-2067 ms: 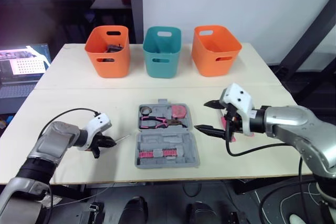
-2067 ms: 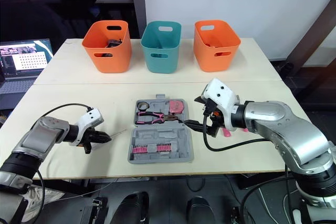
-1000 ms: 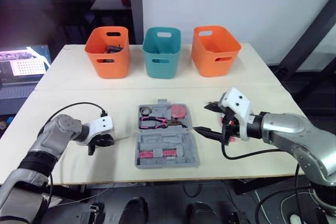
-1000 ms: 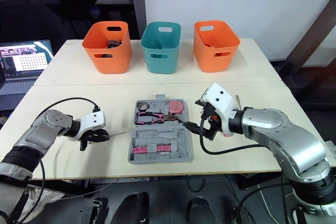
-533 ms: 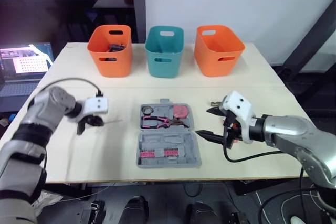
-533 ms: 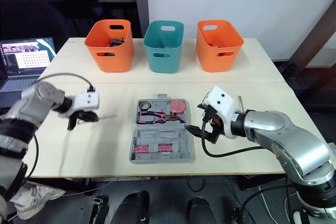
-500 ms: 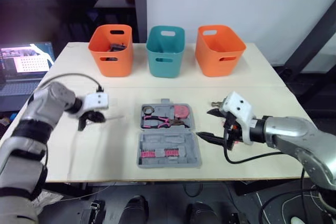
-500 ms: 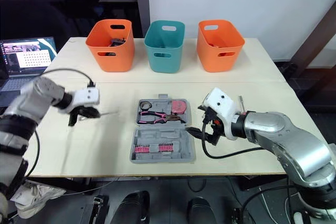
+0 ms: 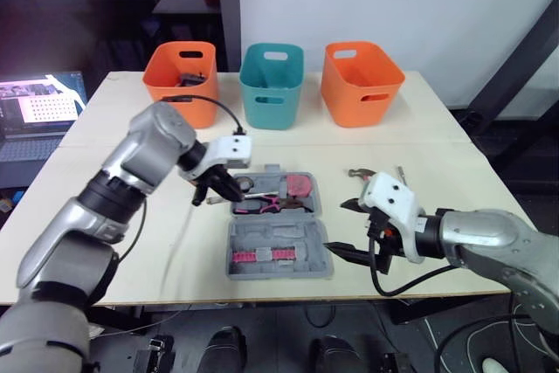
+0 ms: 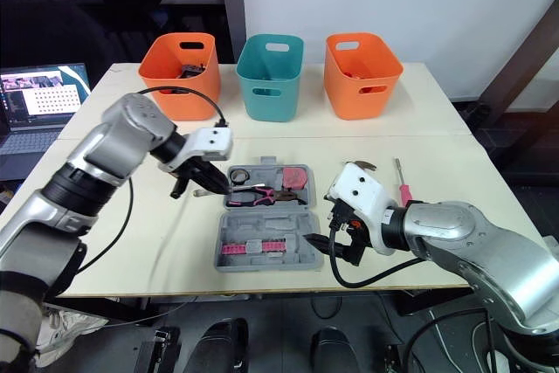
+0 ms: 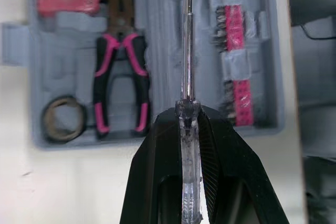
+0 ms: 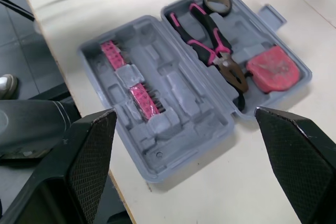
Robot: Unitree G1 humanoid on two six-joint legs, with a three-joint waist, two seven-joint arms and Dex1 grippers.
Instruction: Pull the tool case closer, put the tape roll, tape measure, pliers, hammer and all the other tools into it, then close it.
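Left pincer (image 11: 187, 118) clamps screwdriver (image 11: 187, 66), shaft pointing over tool case (image 9: 301, 238).

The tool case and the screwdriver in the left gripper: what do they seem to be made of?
The tool case is probably moulded plastic, matte grey, judging by its formed recesses and dull surface. The screwdriver has a thin, shiny shaft that looks like bright metal; its handle seems to be clear plastic, since it is see-through.

No legible text, brand, label or number noted anywhere. Checked grey plastic tool case (image 12: 173, 85), red tape measure (image 12: 273, 69) inside it, lit laptop screen (image 9: 39, 98) at far left: screen content too small to read.
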